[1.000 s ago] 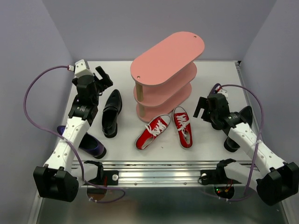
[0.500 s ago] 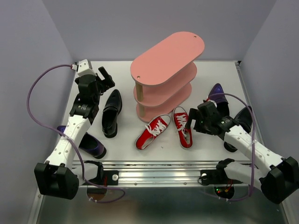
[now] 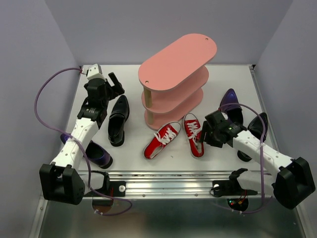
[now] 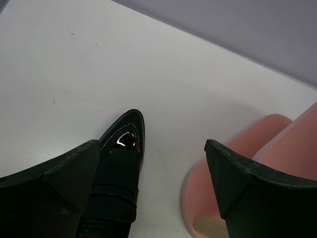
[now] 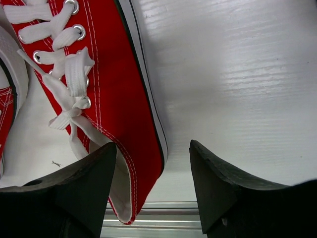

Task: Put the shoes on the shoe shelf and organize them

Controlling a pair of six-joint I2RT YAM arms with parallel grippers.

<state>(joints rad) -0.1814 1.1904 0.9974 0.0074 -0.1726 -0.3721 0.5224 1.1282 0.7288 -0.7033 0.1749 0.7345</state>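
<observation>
The pink shoe shelf [image 3: 176, 74] stands mid-table with bare boards. In front of it lie two red sneakers [image 3: 162, 140] [image 3: 194, 134]. My right gripper [image 3: 204, 133] is low at the heel of the right sneaker [image 5: 114, 99]. It is open, with the heel's side wall between its fingers [image 5: 223, 188] and a gap on the right. My left gripper [image 3: 115, 85] hangs open over the toe of a black loafer [image 3: 119, 119] [image 4: 121, 158], holding nothing. One purple shoe [image 3: 96, 154] lies under the left arm. Another purple shoe [image 3: 229, 101] and a second black loafer [image 3: 252, 136] sit at the right.
The shelf's bottom board [image 4: 247, 148] and a wooden post [image 4: 210, 225] lie just right of the left gripper. A metal rail [image 3: 168, 181] runs along the near table edge, close behind the sneaker's heel. Grey walls close in the back and sides.
My right arm swung left and down to the right sneaker's heel, and its jaws narrowed. My left arm shifted slightly right, toward the loafer's toe.
</observation>
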